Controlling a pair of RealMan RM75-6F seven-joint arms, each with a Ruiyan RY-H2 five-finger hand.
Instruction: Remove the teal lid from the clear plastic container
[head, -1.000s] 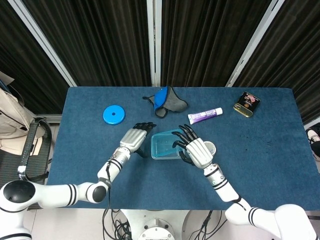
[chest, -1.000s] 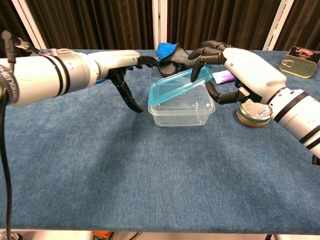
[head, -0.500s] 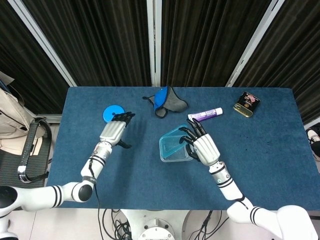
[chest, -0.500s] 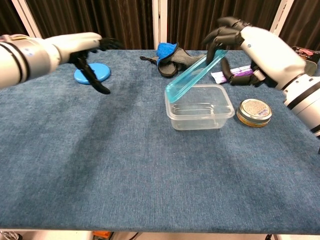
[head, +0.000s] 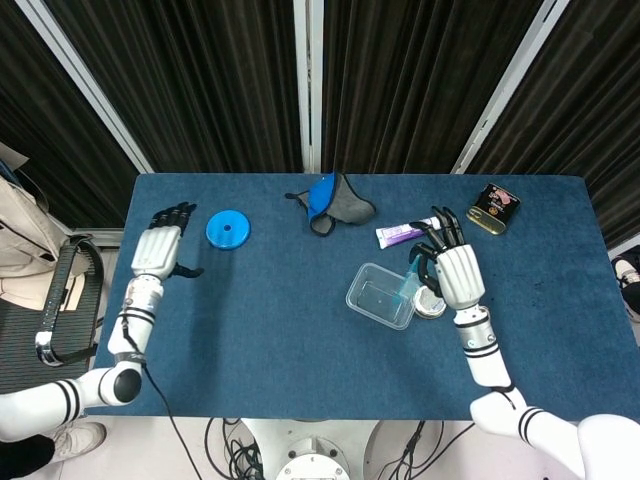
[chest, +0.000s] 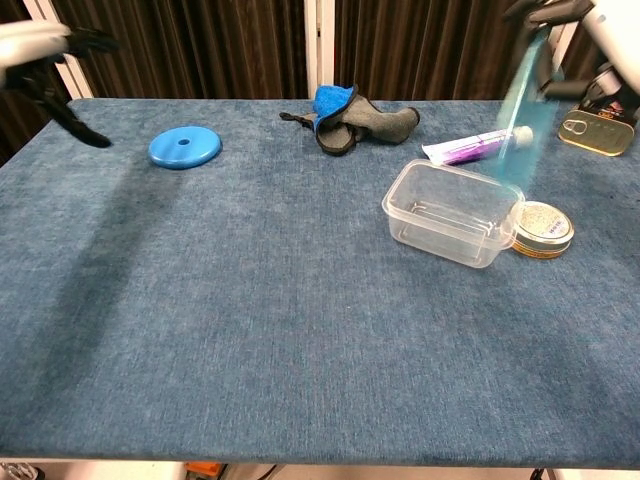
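While our right hand (head: 458, 276) pinches the teal lid (chest: 524, 105) upright above the open clear container (chest: 448, 212), our left hand (head: 160, 247) hovers apart, fingers spread.

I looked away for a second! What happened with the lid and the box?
The right hand lifted the lid clear off the box and now holds it up on edge, above and to the box's right. The box slid right and turned, ending against the round tin. The left hand pulled away to the table's far left, holding nothing. The blue disc, cloth and tube stayed put.
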